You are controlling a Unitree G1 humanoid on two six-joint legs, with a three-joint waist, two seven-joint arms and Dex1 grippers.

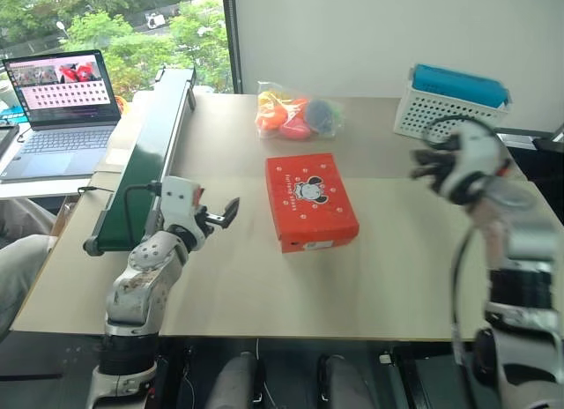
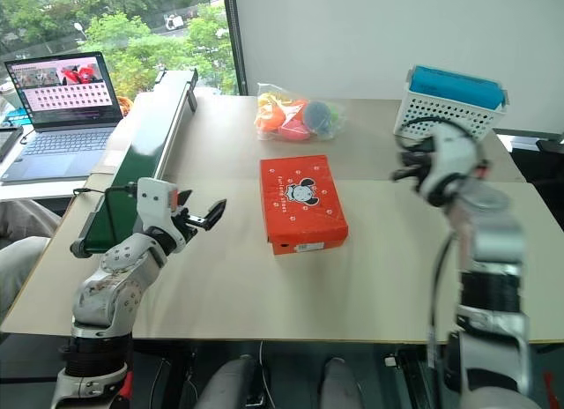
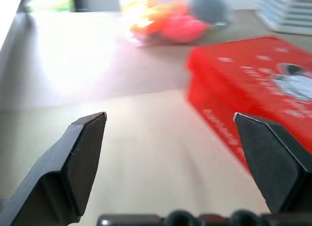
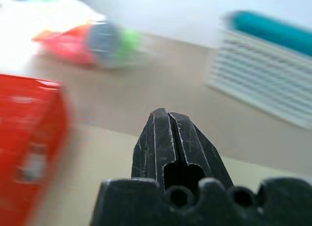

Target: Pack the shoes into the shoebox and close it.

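The red-orange shoebox (image 1: 310, 200) lies in the middle of the table with its lid down, the cartoon mouse facing up. The shoes are out of view. My left gripper (image 1: 220, 213) hovers to the left of the box, a short gap away, open with nothing between its fingers; in the left wrist view the shoebox (image 3: 253, 89) sits ahead beside one finger. My right gripper (image 1: 423, 167) is raised to the right of the box, in front of the basket, shut and empty. In the right wrist view its fingertips (image 4: 168, 121) are pressed together, well apart from the shoebox (image 4: 24, 138).
A clear bag of colourful toys (image 1: 295, 116) lies behind the box. A white perforated basket (image 1: 449, 114) with a blue item stands at the back right. A long green conveyor (image 1: 150, 153) runs along the table's left side, with a laptop (image 1: 62, 100) beyond it.
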